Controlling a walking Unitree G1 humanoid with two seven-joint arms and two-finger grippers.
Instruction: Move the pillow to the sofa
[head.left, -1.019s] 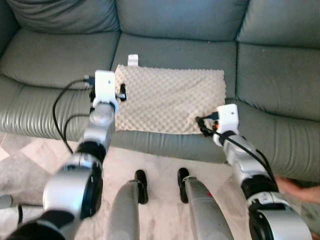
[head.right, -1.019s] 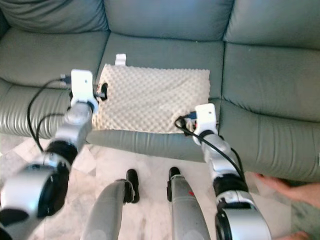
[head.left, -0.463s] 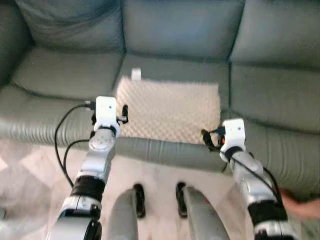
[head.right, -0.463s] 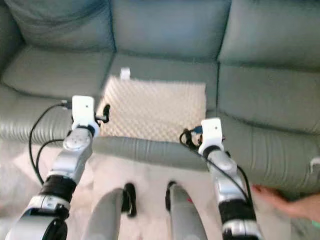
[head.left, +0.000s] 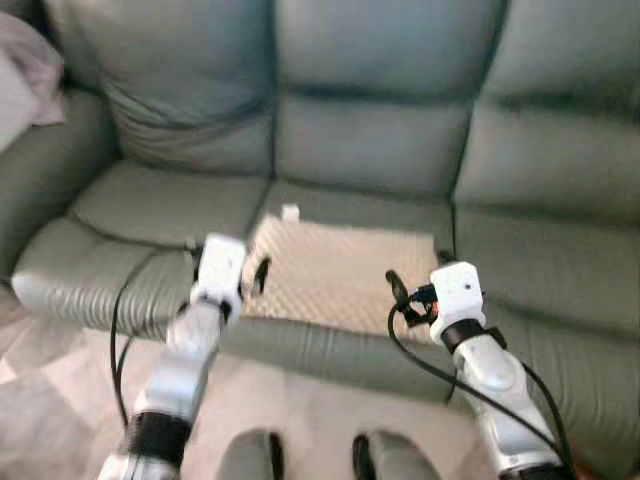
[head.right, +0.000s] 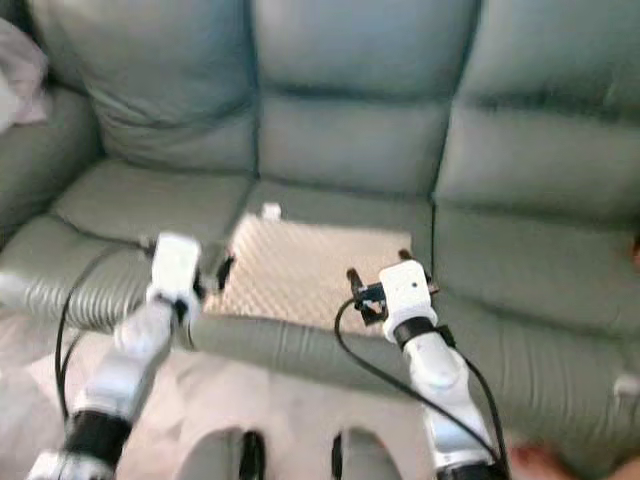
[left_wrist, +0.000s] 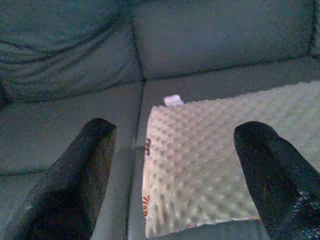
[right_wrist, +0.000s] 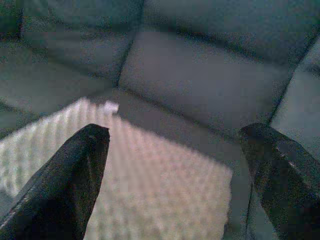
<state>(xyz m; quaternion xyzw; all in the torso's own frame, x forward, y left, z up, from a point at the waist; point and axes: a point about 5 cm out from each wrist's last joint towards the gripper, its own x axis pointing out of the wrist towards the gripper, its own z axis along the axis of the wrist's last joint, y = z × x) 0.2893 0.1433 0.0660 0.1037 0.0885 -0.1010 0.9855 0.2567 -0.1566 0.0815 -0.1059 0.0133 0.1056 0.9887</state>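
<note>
1. Left wrist view shows your left gripper spread wide, holding nothing, with the pillow lying ahead between its fingers.
2. Your right gripper is spread wide and empty too, poised above the pillow.
3. Both arms reach forward, flanking the pillow, which lies flat on the sofa seat.
</note>
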